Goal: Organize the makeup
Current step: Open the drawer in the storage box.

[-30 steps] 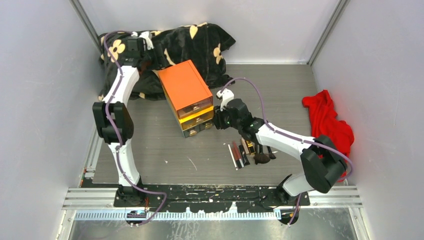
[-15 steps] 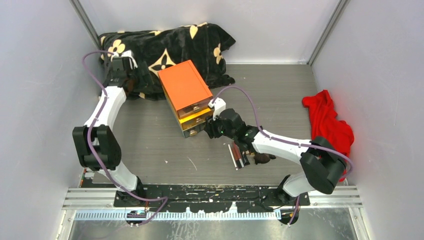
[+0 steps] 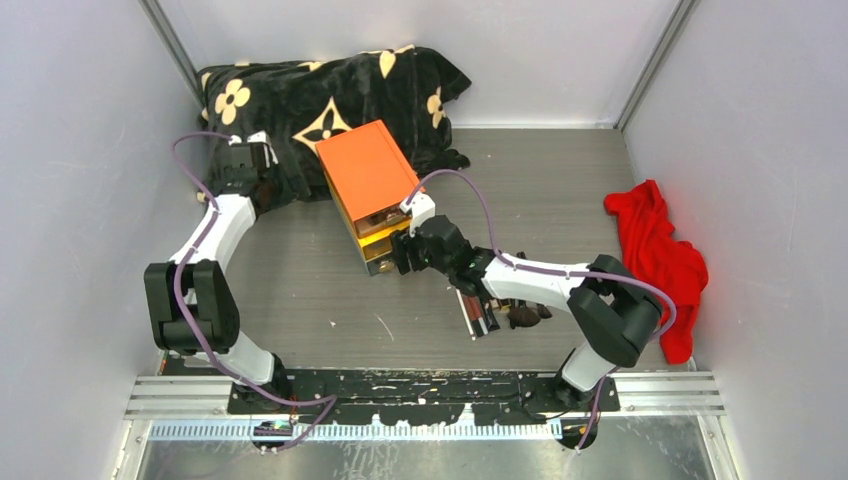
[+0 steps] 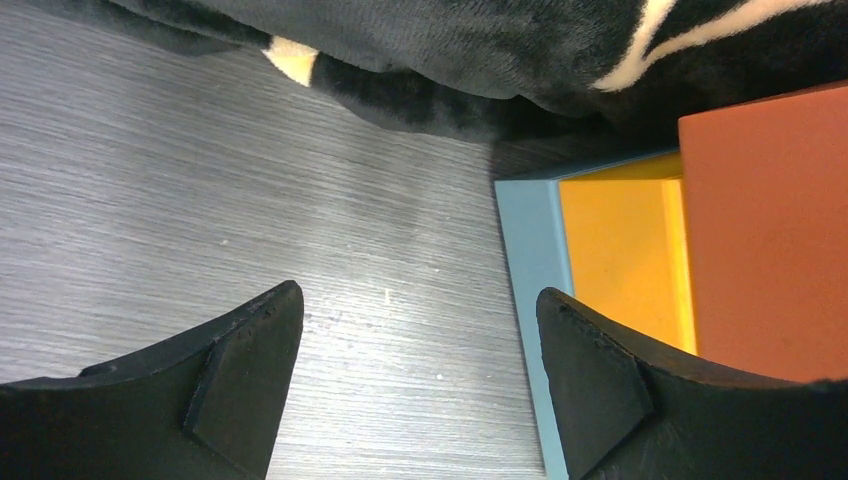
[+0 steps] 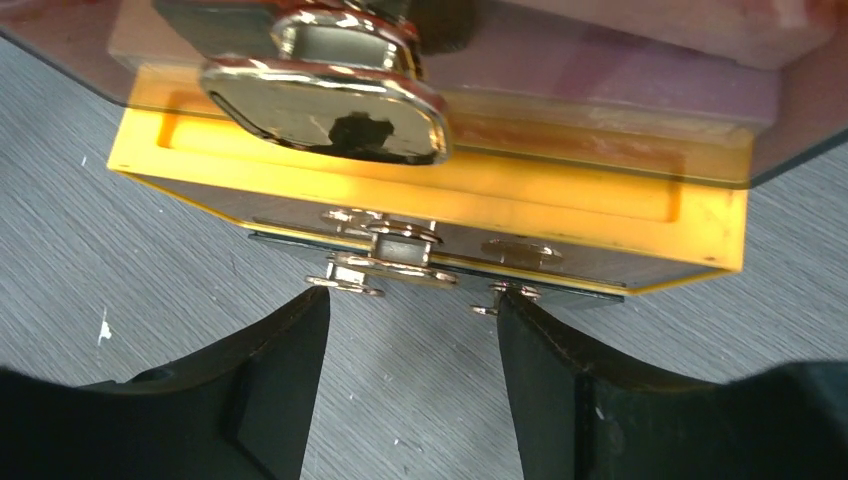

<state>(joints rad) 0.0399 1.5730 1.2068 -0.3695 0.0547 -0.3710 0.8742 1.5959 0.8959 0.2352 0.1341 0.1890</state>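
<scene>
Grey wood-grain table (image 3: 300, 290) fills a white-walled cell. At its 11 o'clock lies a black plush blanket with cream flowers (image 3: 330, 90), and at 3 o'clock a crumpled red cloth (image 3: 655, 250). Near the centre stands an orange-topped box with clear drawers (image 3: 368, 170).

The makeup (image 3: 490, 312), slim black and red sticks laid side by side with a fluffy brown brush head, rests on the table at 5 o'clock from the box, partly under the right arm.

The left gripper (image 4: 420, 320) hangs released at the box's 9 o'clock. The right gripper (image 5: 410, 310) is spread, empty, and faces the gold drawer handle (image 5: 385, 265).
</scene>
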